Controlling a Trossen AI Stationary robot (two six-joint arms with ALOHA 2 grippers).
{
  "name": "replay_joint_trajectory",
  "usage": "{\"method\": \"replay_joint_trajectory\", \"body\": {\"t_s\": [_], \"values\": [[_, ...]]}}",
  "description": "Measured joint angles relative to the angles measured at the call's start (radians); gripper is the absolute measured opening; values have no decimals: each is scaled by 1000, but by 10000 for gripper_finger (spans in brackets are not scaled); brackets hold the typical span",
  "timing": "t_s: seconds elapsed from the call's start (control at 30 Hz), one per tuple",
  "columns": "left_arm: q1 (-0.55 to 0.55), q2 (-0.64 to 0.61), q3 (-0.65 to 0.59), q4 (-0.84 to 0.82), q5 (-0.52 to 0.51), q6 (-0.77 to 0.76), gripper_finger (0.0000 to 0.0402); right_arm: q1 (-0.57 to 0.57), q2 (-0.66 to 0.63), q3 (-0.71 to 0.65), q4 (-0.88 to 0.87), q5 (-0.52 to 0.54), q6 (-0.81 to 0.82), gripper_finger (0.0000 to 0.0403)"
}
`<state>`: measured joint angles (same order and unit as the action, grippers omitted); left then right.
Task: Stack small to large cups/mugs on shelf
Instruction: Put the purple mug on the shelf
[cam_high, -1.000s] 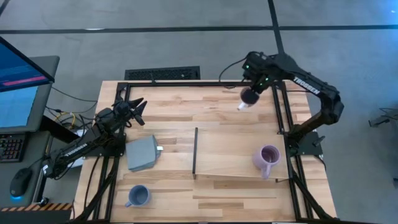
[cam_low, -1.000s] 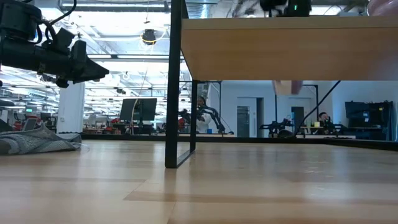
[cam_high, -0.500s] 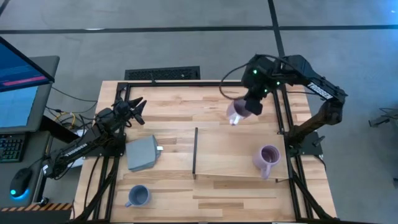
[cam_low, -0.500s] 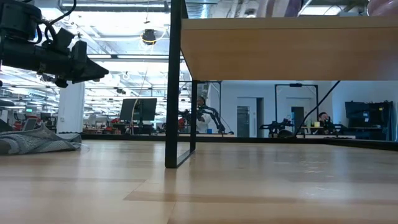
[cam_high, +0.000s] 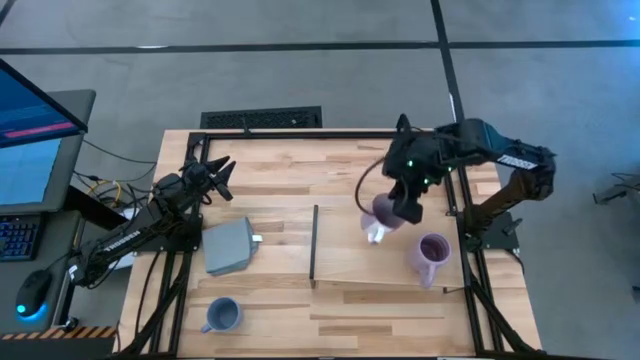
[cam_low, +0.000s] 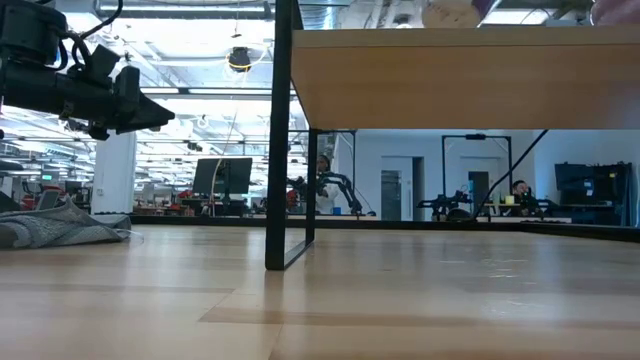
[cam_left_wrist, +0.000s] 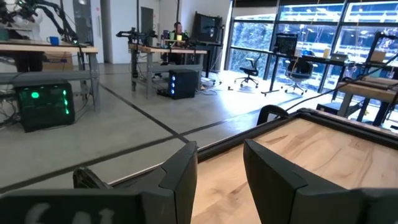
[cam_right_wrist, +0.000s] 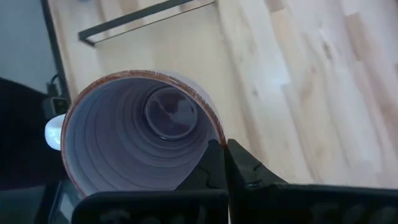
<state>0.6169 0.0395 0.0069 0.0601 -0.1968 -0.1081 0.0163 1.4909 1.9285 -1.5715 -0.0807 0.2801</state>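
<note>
A: Right gripper (cam_high: 397, 208) first. State?

B: Pinching the rim of a lavender mug (cam_high: 383, 211), one dark finger (cam_right_wrist: 239, 171) inside the wall. It's hanging over the shelf (cam_high: 385, 262). In the right wrist view the mug (cam_right_wrist: 142, 134) is showing a round mouth, a thin reddish-brown lip, glossy ribbed walls and a pale handle sticking out to one side.

A: Shelf material?

B: Light wood, smooth grain, rectangular, with a thin black strip (cam_high: 314, 243) along its short edge. In the low view it's sitting raised on a slim black leg (cam_low: 281, 150).

A: Other mugs?

B: A second lavender mug (cam_high: 431, 254) is standing on the shelf near the right edge, handle toward the front. The blue-grey mug (cam_high: 221, 316) is sitting on the slatted tabletop (cam_high: 270, 170) at front left, well apart from the shelf.

A: Left gripper?

B: The left gripper (cam_high: 222, 172) is waiting at the left edge, fingers (cam_left_wrist: 181, 180) partly spread, holding nothing. A folded grey cloth is lying near it.

A: Change since a second ago?

B: The right gripper and its mug are moving from the table's back edge toward the shelf and the second mug. The left arm is staying put.
</note>
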Motion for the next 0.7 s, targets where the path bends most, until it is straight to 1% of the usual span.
{"method": "replay_joint_trajectory", "body": {"t_s": [0.1, 0.27, 0.53, 0.7], "values": [[0, 0, 0, 0, -1, 1, 121, 55, 3, 0, 0, 22, 35, 1], [0, 0, 0, 0, -1, 0, 121, 120, 3, -29, -1, 80, 41, 1], [0, 0, 0, 0, -4, -6, 121, 176, 3, -97, 0, 79, 36, 1], [0, 0, 0, 1, -7, -6, 121, 197, 3, -123, 0, 82, 60, 1]]}}
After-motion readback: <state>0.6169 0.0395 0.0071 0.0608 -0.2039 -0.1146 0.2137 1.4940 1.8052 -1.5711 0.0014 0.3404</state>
